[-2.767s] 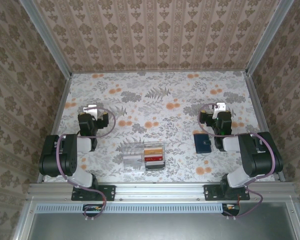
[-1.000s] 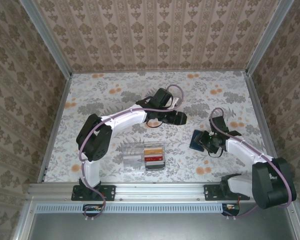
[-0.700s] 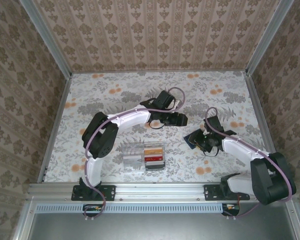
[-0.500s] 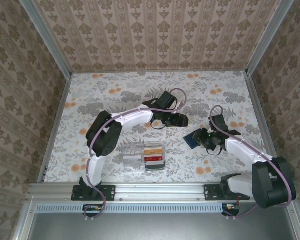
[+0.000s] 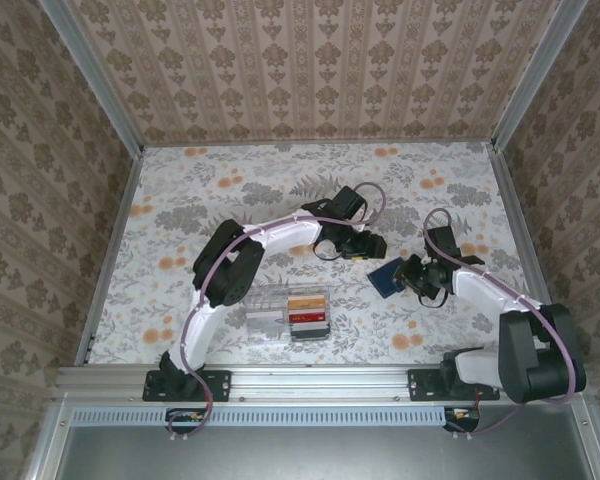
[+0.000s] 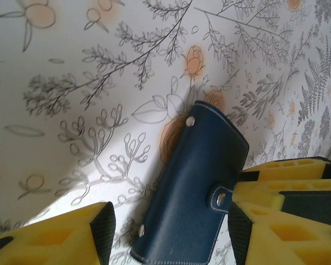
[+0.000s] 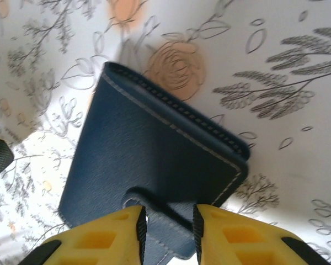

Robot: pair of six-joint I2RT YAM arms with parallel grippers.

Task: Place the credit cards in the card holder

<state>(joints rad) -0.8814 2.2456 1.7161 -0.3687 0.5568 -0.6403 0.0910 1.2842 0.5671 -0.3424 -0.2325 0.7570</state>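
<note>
Opening the wallet (image 5: 384, 277) before loading.
Right claw (image 7: 168, 231) is closing on the wallet's tab, likely to unsnap it; left claw (image 6: 168, 234) hovers by the wallet, jaws apart, seemingly to brace it. Cards (image 5: 307, 311) lie near the wallet, in a clear box (image 5: 264, 318).

A floral tablecloth (image 5: 230, 190) covers the table, white with grey ferns and orange blossoms; the wrist views show its line-drawn leaves and roses close up; a clear plastic box (image 5: 263, 312) sits near the front edge, a little left of centre; brown damask-striped wallpaper (image 5: 310, 70) lines the back and both side walls; aluminium posts (image 5: 90, 75) run up the corners; an aluminium rail (image 5: 320, 380) spans the near edge; a perforated strip (image 5: 320, 415) and a grey panel (image 5: 320, 455) lie below it.
</note>
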